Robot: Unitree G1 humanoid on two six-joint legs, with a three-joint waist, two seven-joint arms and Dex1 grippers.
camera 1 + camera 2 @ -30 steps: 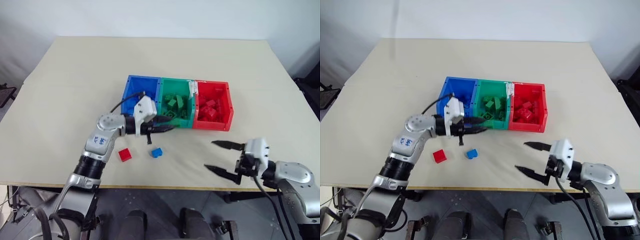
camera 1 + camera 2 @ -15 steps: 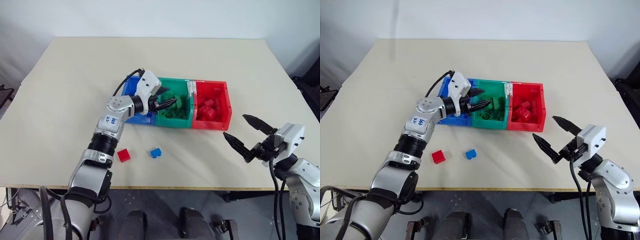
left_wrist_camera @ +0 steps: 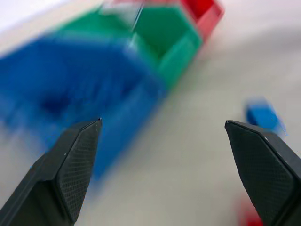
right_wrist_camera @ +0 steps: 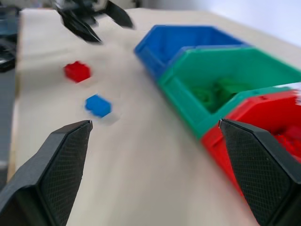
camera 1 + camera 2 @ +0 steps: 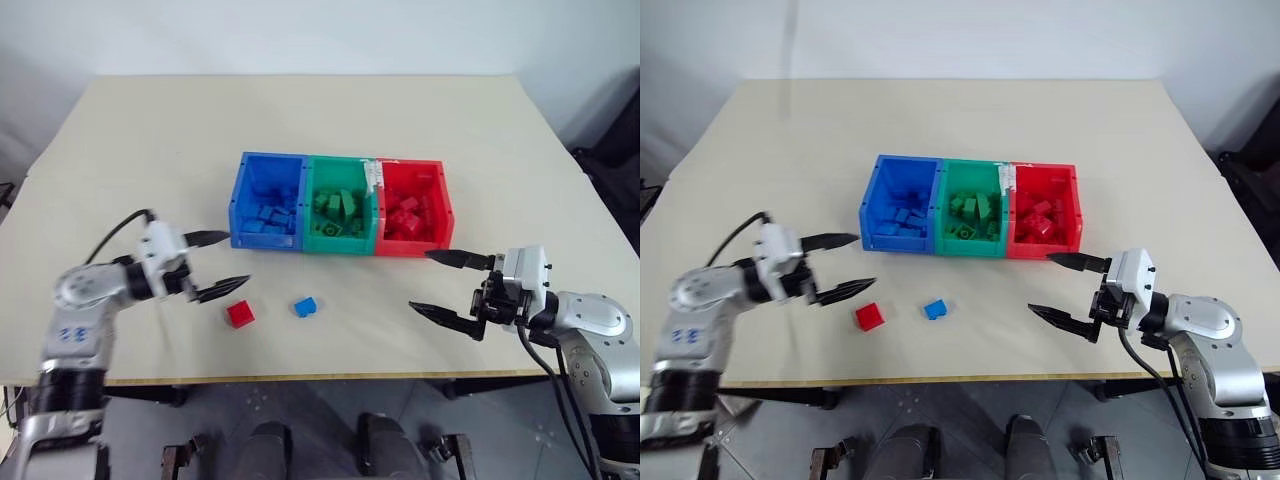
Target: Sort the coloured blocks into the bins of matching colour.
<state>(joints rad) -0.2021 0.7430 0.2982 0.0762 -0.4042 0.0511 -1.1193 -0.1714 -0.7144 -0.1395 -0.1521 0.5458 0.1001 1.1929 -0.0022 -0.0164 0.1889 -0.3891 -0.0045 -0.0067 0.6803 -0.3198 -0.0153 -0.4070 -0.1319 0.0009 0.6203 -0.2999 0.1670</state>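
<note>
Resting on the table [image 5: 120,150]: blue bin [image 5: 266,201], green bin [image 5: 339,205], red bin [image 5: 412,207], joined in a row left to right, each holding blocks of its own colour. Two loose blocks lie nearer: red block [image 5: 239,314] left, blue block [image 5: 306,306] just right of it, apart. Left gripper [image 5: 218,265] hovers left of the red block, jaws wide apart, empty. Right gripper [image 5: 443,283] near-right of the red bin, jaws spread, empty.
</note>
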